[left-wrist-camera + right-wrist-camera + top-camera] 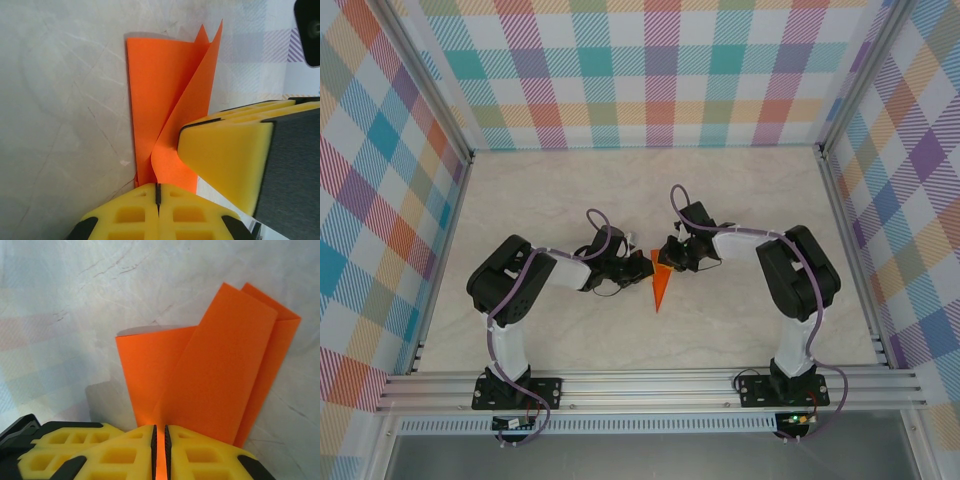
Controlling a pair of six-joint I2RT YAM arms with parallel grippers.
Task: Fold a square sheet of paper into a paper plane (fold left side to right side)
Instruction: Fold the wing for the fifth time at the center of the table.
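The square sheet of paper now lies as the paper plane (660, 285), a narrow bright orange dart with its tip pointing at the near edge of the table. Both grippers meet at its wide far end. My left gripper (638, 264) comes in from the left. In the left wrist view its jaws (157, 192) are shut, and a raised flap of the plane (160, 90) runs into the slit between them. My right gripper (668, 258) comes in from the right, part open at the plane (210, 375), with orange showing between its jaws (160, 440). One of its yellow fingers (225, 150) lies over the paper.
The pale marble table top (570, 190) is walled by checked panels (650, 70) at the back and sides. An aluminium rail (650, 385) carrying both arm bases runs along the near edge. Metal posts (845, 210) stand at the side walls.
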